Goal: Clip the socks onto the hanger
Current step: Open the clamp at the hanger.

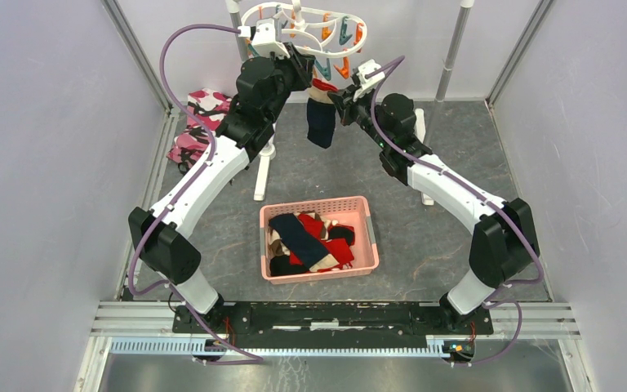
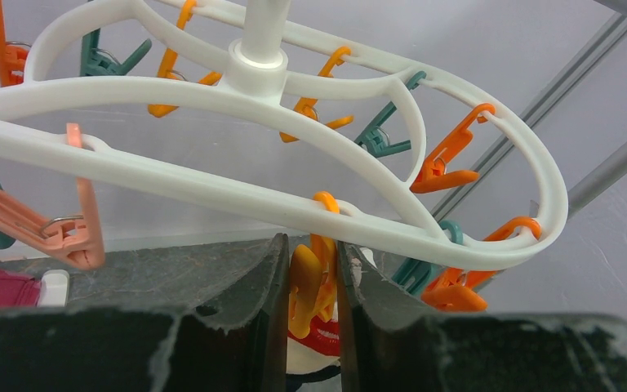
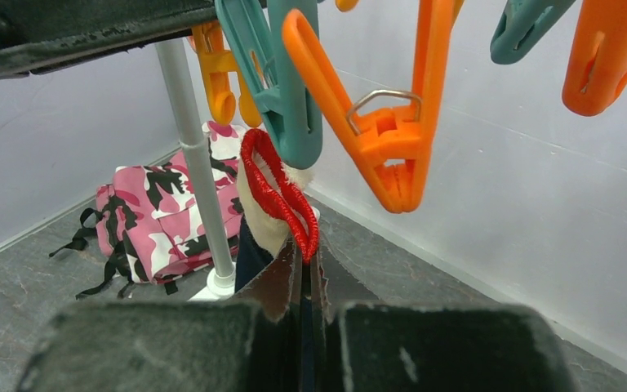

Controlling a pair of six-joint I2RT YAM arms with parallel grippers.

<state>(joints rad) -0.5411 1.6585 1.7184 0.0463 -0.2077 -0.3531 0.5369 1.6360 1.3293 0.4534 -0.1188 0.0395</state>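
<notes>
Left claw (image 2: 312, 265), closed part-way on an orange clip (image 2: 309, 304) of the hanger (image 2: 171, 175), waits while the right claw (image 3: 304, 260), shut on a red-cuffed sock (image 3: 277, 192), holds it hanging lengthwise, cuff uppermost, just beneath that clip.

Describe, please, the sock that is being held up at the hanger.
Find the white hanger at the back, beyond the pink basket. Below its clips, the right gripper pinches one sock. Unlike those heaped in the basket, it dangles, navy with a red cuff.
</notes>
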